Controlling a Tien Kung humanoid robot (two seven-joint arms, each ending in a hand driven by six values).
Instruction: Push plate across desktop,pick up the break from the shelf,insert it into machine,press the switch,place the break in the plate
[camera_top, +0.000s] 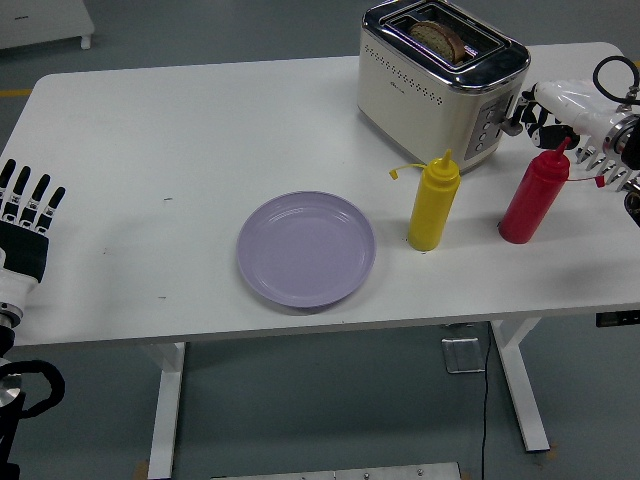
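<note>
A cream and chrome toaster (430, 85) stands at the back right of the white table. A slice of brown bread (438, 38) sits low in its slot, only its top showing. A lilac plate (306, 248) lies empty near the front middle. My right hand (532, 112) is at the toaster's right end, fingers curled against the lever side. My left hand (25, 220) hovers at the table's left edge, fingers straight and holding nothing.
A yellow squeeze bottle (433, 203) stands just right of the plate. A red squeeze bottle (533, 195) stands further right, in front of my right hand. A metal rack (612, 165) shows at the right edge.
</note>
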